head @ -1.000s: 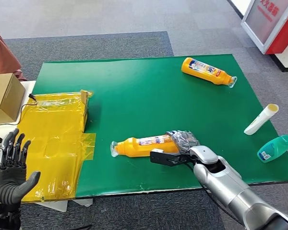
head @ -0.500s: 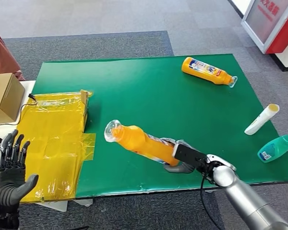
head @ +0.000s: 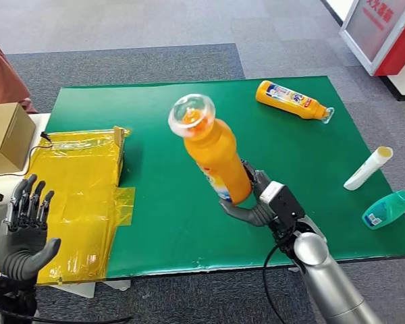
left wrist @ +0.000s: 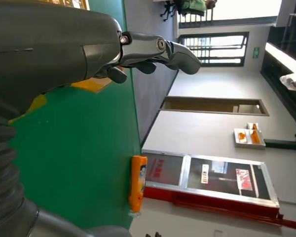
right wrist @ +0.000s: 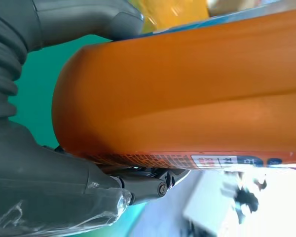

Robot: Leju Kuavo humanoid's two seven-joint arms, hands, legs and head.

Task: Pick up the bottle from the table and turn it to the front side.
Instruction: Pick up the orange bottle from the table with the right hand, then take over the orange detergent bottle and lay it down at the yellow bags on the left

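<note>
Head view: an orange bottle (head: 216,152) is gripped near its base by the right hand (head: 254,200) and is held lifted above the green mat (head: 159,128), tilted so that its clear cap (head: 192,115) points up and toward the camera. Part of a printed label is seen low on the bottle, just above the fingers (head: 239,212) that wrap its underside. The left hand (head: 23,229) is raised near the front left corner of the table, palm forward, fingers spread apart, with nothing held in it. Beneath and beside that hand a yellow plastic sheet (head: 78,196) is laid over the left end of the mat. A cardboard box (head: 6,135) is placed at the far left, beside a person's reddish sleeve (head: 2,74). A second orange bottle (head: 291,100) is lying on its side at the far right part of the mat. Near the right edge a white tube (head: 367,167) and a teal bottle (head: 388,208) are lying close together.

In the right wrist view the orange body of the held bottle (right wrist: 183,94) is pressed between the grey thumb (right wrist: 87,19) and the darker fingers, a strip of label being visible along one side.

In the left wrist view the fingers of the left hand (left wrist: 154,49) are extended over the green mat (left wrist: 75,163) without touching anything, and the far orange bottle (left wrist: 137,183) is seen at the mat's edge.
</note>
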